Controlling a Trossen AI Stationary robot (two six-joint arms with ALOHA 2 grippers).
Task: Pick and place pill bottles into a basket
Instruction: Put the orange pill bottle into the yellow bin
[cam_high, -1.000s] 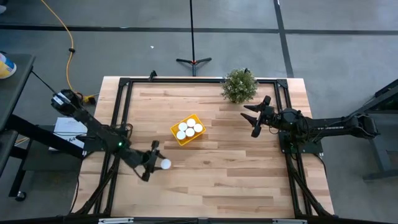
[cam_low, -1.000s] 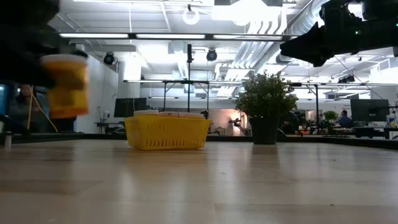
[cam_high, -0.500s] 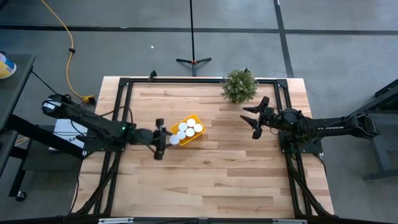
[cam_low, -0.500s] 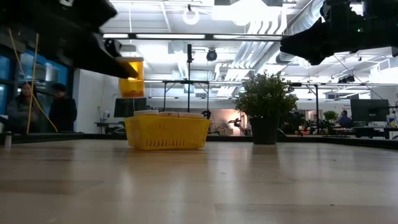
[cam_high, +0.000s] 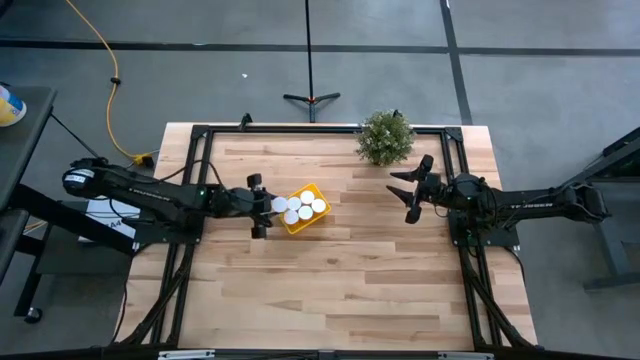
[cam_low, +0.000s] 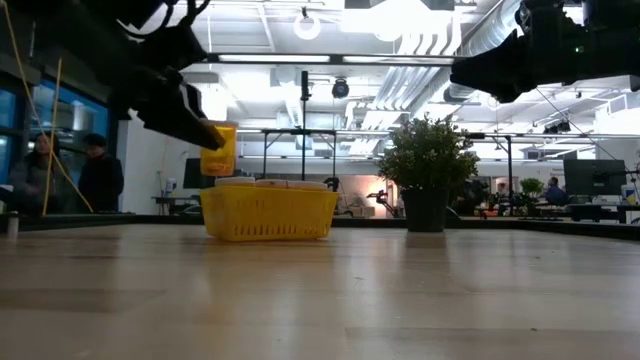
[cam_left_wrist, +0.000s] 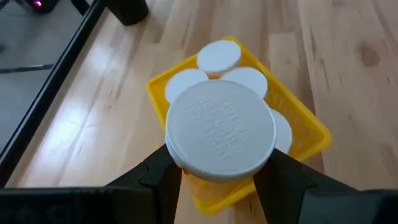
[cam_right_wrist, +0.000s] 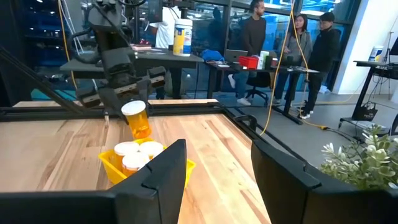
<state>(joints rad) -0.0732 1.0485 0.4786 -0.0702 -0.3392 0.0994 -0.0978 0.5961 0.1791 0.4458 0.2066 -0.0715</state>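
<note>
Wooden table (cam_high: 330, 280), yellow basket (cam_high: 312, 189) holding capped pill bottles (cam_high: 305, 211), left gripper (cam_high: 262, 205) gripping another bottle (cam_left_wrist: 219, 134)

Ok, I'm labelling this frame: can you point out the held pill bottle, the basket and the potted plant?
held pill bottle (cam_left_wrist: 220, 132), left wrist view, middle of its white cap.
basket (cam_low: 268, 214), low view, its near yellow wall.
potted plant (cam_high: 385, 137), high view, centre of its foliage.

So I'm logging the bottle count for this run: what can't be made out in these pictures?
- Count in the basket in the left wrist view: the held pill bottle covers some of the caps; the high view shows five.
- Bottles in the low view: the basket wall hides them.
- Right end effector in the low view: cut off by the edge.
</note>
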